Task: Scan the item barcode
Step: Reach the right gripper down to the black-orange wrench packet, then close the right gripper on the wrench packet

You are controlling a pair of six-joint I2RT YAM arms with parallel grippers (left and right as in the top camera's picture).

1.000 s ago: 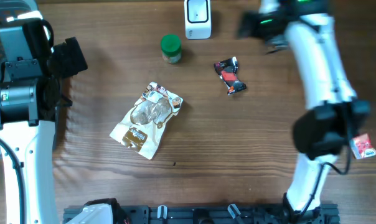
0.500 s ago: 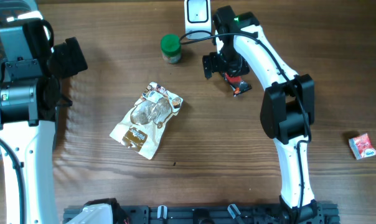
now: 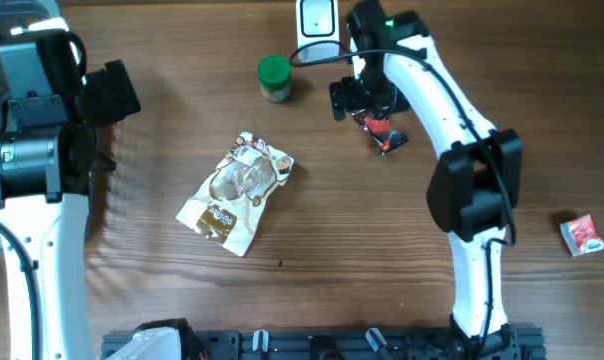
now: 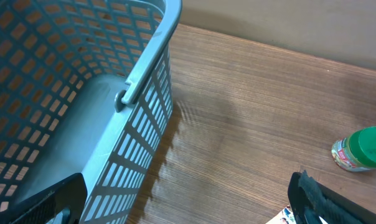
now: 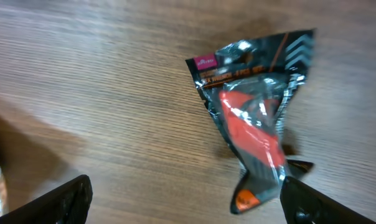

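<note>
A black and red foil packet (image 5: 256, 118) (image 3: 387, 135) lies flat on the wooden table, and its lower end shows beside my right arm. My right gripper (image 5: 194, 208) hovers open just above it; the packet's tail end lies by the right finger, and nothing is held. The right gripper (image 3: 362, 98) is at the back of the table, right of the white barcode scanner (image 3: 317, 25). My left gripper (image 4: 182, 208) is open and empty at the far left (image 3: 110, 92), beside a blue basket (image 4: 132, 87).
A green-lidded jar (image 3: 274, 78) stands left of the scanner, also in the left wrist view (image 4: 362, 149). A tan snack bag (image 3: 237, 190) lies mid-table. A small red box (image 3: 582, 235) sits near the right edge.
My right arm moved a short way left and down, over the black and red packet, then shifted slightly. The left arm stayed still.
</note>
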